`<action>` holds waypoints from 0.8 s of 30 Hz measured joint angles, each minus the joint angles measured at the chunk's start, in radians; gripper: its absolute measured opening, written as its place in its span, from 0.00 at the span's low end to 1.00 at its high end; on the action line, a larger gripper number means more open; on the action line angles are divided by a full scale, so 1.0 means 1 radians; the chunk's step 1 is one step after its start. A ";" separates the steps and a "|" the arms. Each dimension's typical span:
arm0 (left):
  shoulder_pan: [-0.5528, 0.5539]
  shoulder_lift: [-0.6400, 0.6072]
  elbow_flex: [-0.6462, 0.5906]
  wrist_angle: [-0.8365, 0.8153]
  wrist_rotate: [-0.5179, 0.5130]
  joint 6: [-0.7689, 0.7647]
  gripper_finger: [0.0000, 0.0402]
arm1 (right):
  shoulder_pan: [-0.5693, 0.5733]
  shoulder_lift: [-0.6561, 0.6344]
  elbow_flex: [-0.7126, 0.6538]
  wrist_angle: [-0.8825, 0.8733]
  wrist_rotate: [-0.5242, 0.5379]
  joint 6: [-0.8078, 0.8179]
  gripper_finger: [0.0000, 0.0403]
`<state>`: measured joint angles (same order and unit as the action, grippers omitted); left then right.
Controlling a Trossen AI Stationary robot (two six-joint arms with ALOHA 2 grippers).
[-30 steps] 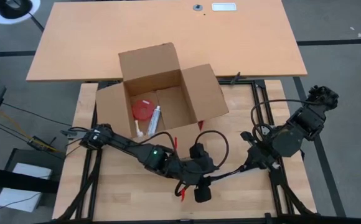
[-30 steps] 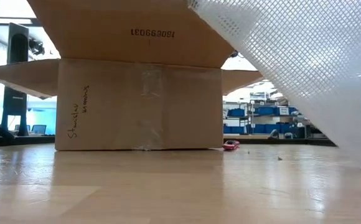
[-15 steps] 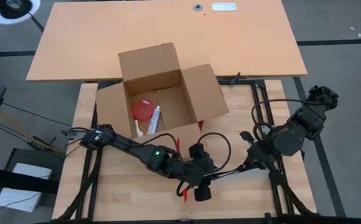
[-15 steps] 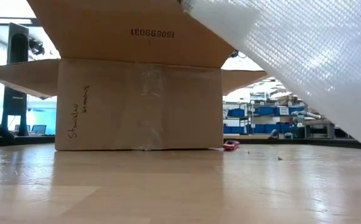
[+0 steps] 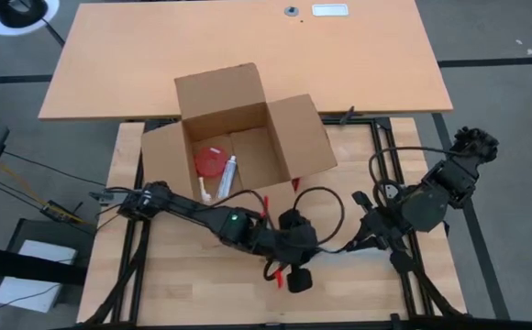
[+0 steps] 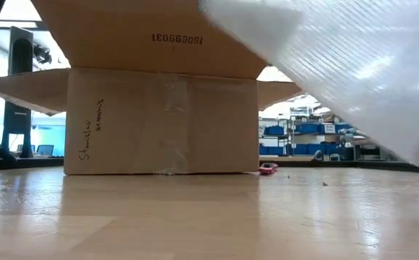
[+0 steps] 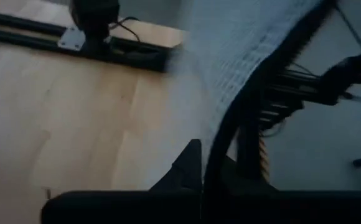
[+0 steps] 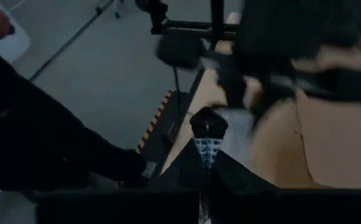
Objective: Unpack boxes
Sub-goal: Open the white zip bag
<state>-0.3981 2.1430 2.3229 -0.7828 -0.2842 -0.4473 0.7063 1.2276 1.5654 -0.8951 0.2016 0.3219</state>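
Note:
The brown cardboard box [image 5: 238, 137] stands open on the wooden table [image 5: 174, 275], its four flaps spread. Inside lie a round red item [image 5: 211, 162] and a white tube [image 5: 227, 176]. Just near of the box, my left gripper [image 5: 316, 252] and my right gripper [image 5: 350, 246] face each other. Both are shut on a clear plastic sheet with a fine grid pattern [image 6: 354, 65], which is faint between them from above [image 5: 334, 251]. It hangs clear of the table and fills the low view's upper right. My left gripper has the clear sheet where it runs in between the fingers [image 7: 208, 124]. The sheet spreads away past the fingers, clear of the table; the pinch itself is hidden by the dark fingers. My right gripper pinches a narrow gathered bit of the sheet [image 8: 204, 154] between its two shut fingers. It comes slanting down from the table's right side, and the sheet leads on toward the left gripper.
A small red thing [image 6: 267, 168] lies on the table by the box's near right corner. A large tan desk [image 5: 248, 55] stands beyond the far edge. A person's dark sleeve [image 8: 43, 149] shows beside the table. Bare wood lies at the near left.
The plastic sheet has swung: in the low view its lower right part has risen and its upper edge has spread farther over the box's front. Both arms have stayed nearly where they were, and their wrists have tipped a little.

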 joint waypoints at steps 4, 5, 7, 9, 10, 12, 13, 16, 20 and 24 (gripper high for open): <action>-0.021 -0.007 0.035 -0.145 0.001 -0.134 0.01 | -0.016 0.005 0.000 0.016 0.038 0.019 0.11; -0.029 -0.007 0.034 -0.179 0.002 -0.172 0.01 | -0.021 0.005 0.000 0.026 0.042 0.017 0.13; -0.047 -0.004 0.030 -0.269 0.007 -0.255 0.01 | -0.029 0.005 0.000 0.045 0.048 0.011 0.17; -0.074 -0.005 0.030 -0.341 0.029 -0.339 0.01 | -0.033 0.005 0.000 0.057 0.062 -0.005 0.22; -0.088 -0.005 0.030 -0.383 0.039 -0.379 0.01 | -0.034 0.005 0.000 0.060 0.075 -0.013 0.25; -0.113 -0.006 0.030 -0.457 0.044 -0.457 0.01 | -0.034 0.005 0.000 0.062 0.110 -0.031 0.30; -0.124 -0.006 0.030 -0.490 0.044 -0.496 0.01 | -0.034 0.007 0.000 0.071 0.129 -0.038 0.33; -0.147 -0.006 0.030 -0.613 0.112 -0.620 0.01 | -0.036 0.029 0.000 0.139 0.188 -0.075 0.40; -0.172 -0.007 0.030 -0.656 0.133 -0.618 0.01 | -0.049 0.091 0.000 0.223 0.195 -0.166 0.47; -0.160 -0.028 0.030 -0.650 0.109 -0.492 0.01 | -0.068 0.164 0.000 0.300 0.209 -0.234 0.53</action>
<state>-0.5581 2.1150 2.3531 -1.4332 -0.1752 -0.9395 0.6384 1.3915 1.5654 -0.5956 0.4103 0.0879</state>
